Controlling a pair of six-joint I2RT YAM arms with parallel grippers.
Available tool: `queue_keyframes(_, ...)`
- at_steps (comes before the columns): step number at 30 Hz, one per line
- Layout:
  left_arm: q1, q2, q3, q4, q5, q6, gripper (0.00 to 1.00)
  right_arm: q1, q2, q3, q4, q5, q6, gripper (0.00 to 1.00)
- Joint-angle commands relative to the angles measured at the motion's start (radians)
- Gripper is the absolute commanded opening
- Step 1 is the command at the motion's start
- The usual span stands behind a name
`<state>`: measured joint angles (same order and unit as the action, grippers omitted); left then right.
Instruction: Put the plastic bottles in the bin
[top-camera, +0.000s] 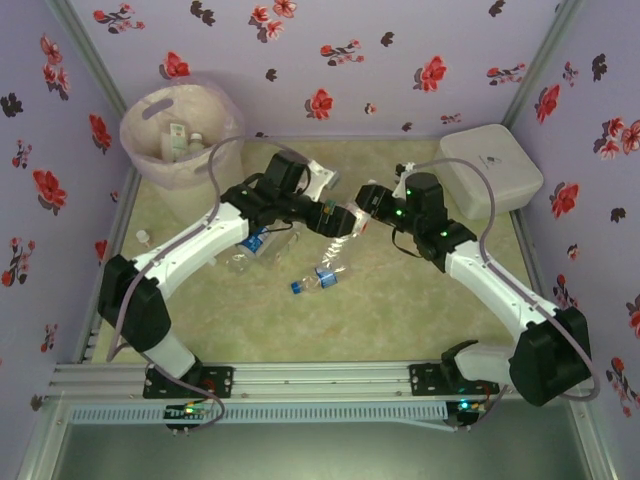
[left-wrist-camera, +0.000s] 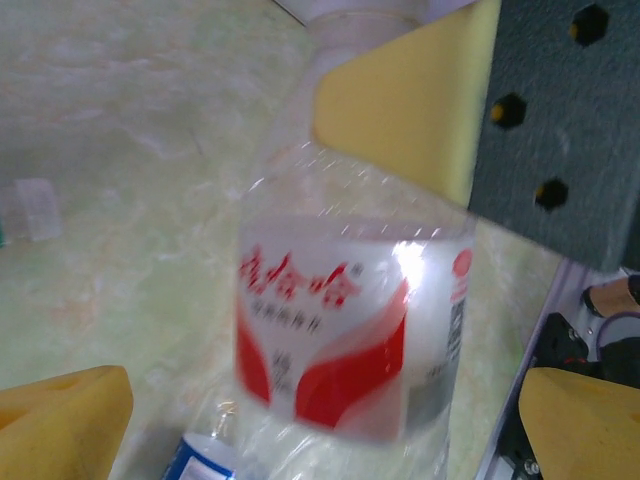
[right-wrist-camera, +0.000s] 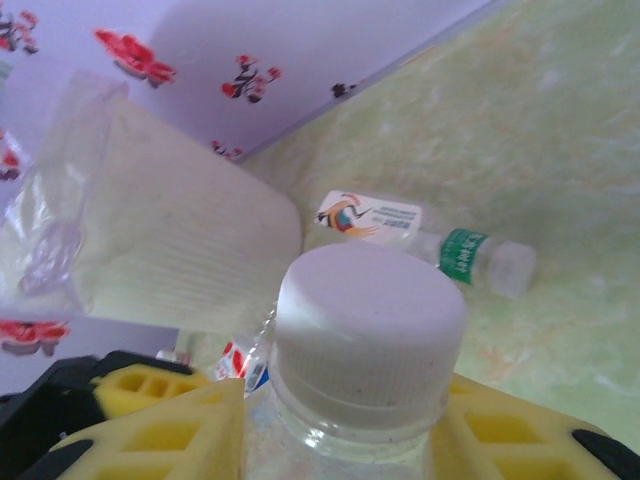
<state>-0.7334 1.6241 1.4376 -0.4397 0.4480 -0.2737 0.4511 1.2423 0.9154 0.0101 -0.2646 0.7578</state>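
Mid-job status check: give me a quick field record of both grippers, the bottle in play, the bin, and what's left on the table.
right gripper: shut on the neck of the red-label bottle, just below its white cap
left gripper: open, either side of that bottle's body, not touching it
bin: far left corner, some bottles inside
on table: blue-label bottle and green-label bottle, both lying down
white lidded box: far right corner

The left arm (top-camera: 200, 245) and right arm (top-camera: 490, 280) reach inward, wrists nearly nose to nose at centre. The right claw (right-wrist-camera: 345, 440) clamps the neck of a red-labelled bottle (left-wrist-camera: 340, 330); the left claw (left-wrist-camera: 320, 425) gapes wide astride its body.
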Motion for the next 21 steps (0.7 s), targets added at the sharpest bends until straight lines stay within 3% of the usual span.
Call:
queue_keyframes(1,-0.008,0.018,0.027,0.023,0.051,0.014,1.00,-0.005,-0.014,-0.026,0.120,-0.091,-0.026,0.00)
queue_keyframes(5,-0.009,-0.006,-0.044,0.142,0.111,-0.041,0.86,-0.005,-0.013,-0.040,0.159,-0.075,-0.010,0.00)
queue_keyframes(11,-0.008,-0.015,-0.070,0.151,0.113,-0.048,0.57,-0.006,-0.006,-0.040,0.193,-0.058,0.007,0.00)
queue_keyframes(17,-0.003,-0.030,-0.087,0.174,0.113,-0.054,0.46,-0.007,-0.011,-0.046,0.194,-0.037,0.018,0.00)
queue_keyframes(19,0.000,-0.030,-0.091,0.176,0.112,-0.057,0.45,-0.008,-0.017,-0.048,0.181,-0.022,0.020,0.14)
queue_keyframes(21,0.007,-0.033,-0.099,0.184,0.110,-0.067,0.45,-0.009,-0.030,-0.050,0.161,-0.002,0.016,0.42)
